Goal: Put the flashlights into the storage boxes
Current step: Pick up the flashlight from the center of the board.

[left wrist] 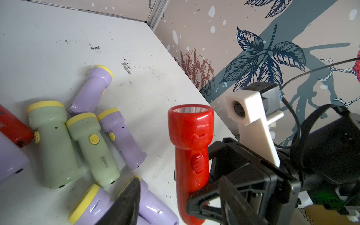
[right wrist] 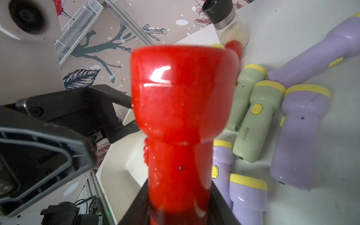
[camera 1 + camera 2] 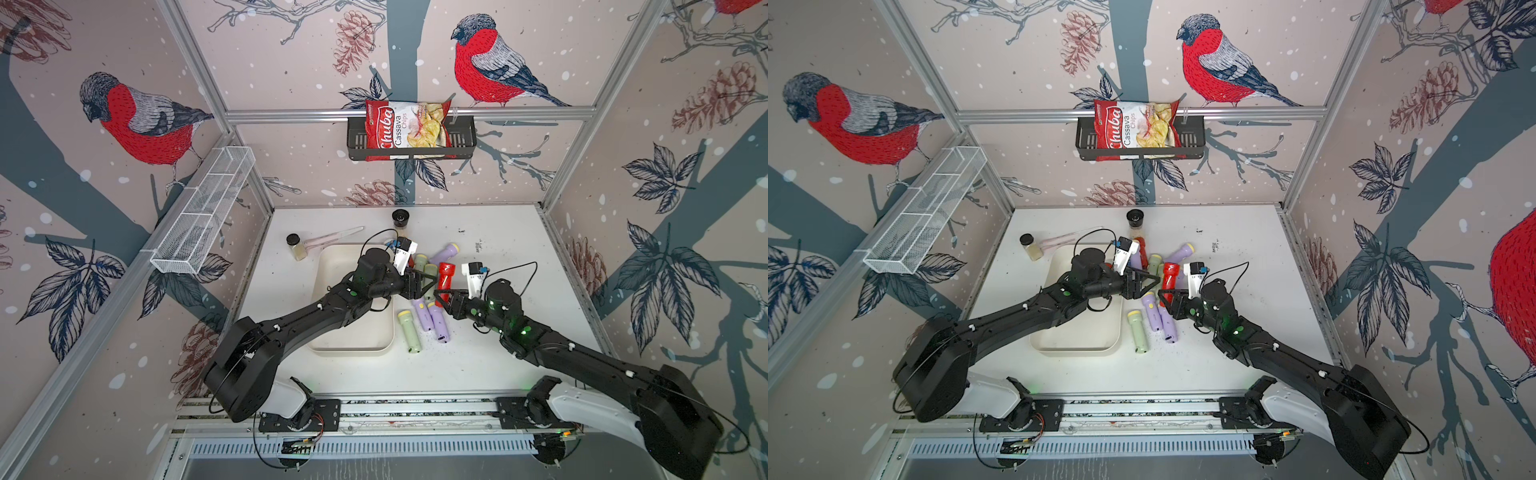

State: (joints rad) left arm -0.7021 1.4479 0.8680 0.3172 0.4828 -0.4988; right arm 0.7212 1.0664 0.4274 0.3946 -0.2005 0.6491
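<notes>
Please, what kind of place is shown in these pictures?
Probably a robot test cell, not a home: an aluminium frame holds walls of bird-print paper, two black arms are mounted on a rail, and toy-like flashlights lie on a scuffed white table.

The left arm (image 3: 299,320) and right arm (image 3: 582,353) were matte black, with boxy shoulder links and white base housings (image 3: 282,395). Small white fasteners (image 3: 320,306) dotted the links. A green status light (image 3: 525,331) glowed on the right arm. Each wrist carried a white camera bracket (image 1: 251,115) with a black lens, fed by a looping black cable (image 3: 519,268). The left gripper (image 3: 430,284) had black fingers (image 2: 48,155) built as triangular open frames.
</notes>
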